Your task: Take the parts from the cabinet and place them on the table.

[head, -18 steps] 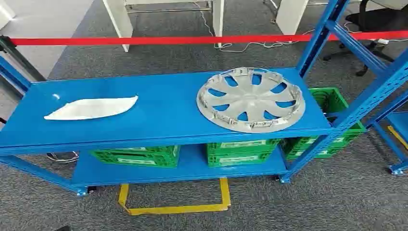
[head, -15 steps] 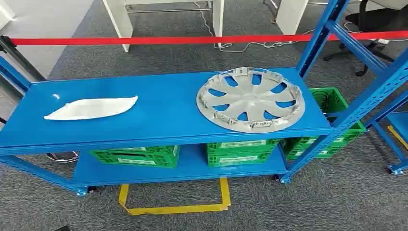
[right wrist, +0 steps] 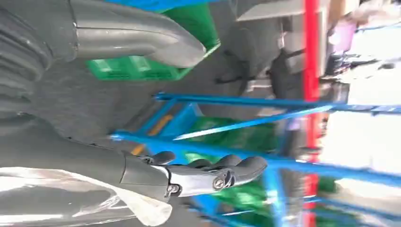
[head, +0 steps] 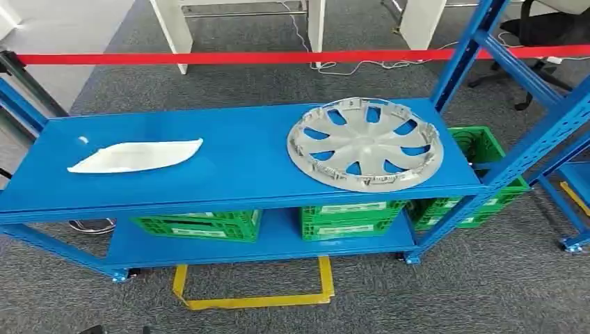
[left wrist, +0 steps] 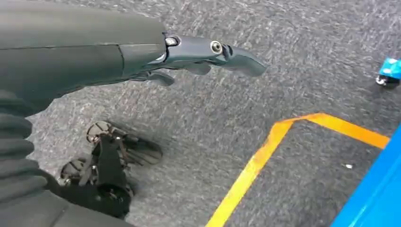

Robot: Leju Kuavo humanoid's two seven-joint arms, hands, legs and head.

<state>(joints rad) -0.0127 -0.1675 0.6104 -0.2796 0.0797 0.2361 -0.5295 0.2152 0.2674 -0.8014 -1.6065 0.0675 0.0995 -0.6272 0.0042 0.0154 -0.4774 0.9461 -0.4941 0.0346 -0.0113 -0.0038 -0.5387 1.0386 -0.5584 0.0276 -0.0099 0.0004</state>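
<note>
- Silver wheel cover (head: 364, 143), a spoked hubcap with clips round its rim, lies flat on the right end of the blue shelf (head: 243, 167), touching nothing else.
- White leaf-shaped part (head: 136, 156) lies flat on the left end of the same shelf, well apart from the wheel cover.
- Below, on the lower shelf (head: 278, 240), green crates (head: 351, 219) stand side by side; another green crate (head: 480, 149) stands beyond the rack's right upright.
- Blue rack uprights (head: 463, 52) rise at the right; a red barrier tape (head: 278, 57) stretches across behind the rack, with white table legs (head: 170, 31) and a dark office chair (head: 549, 28) on the grey carpet beyond it.
- Yellow floor tape (head: 254, 300) marks a rectangle on the carpet in front of the rack.
- Left hand (left wrist: 189, 56) hangs over the grey carpet, fingers stretched out and slightly apart, holding nothing; the yellow tape (left wrist: 265, 156) and a blue edge of the rack (left wrist: 373, 198) lie beneath it.
- Right hand (right wrist: 198, 175) holds nothing between its fingers, which reach out loosely curled, the thumb (right wrist: 142, 38) set apart from them; a clear plastic sheet (right wrist: 71, 198) hangs by the wrist, and blue rack frames (right wrist: 227, 142) with green crates (right wrist: 142, 68) blur past behind.
</note>
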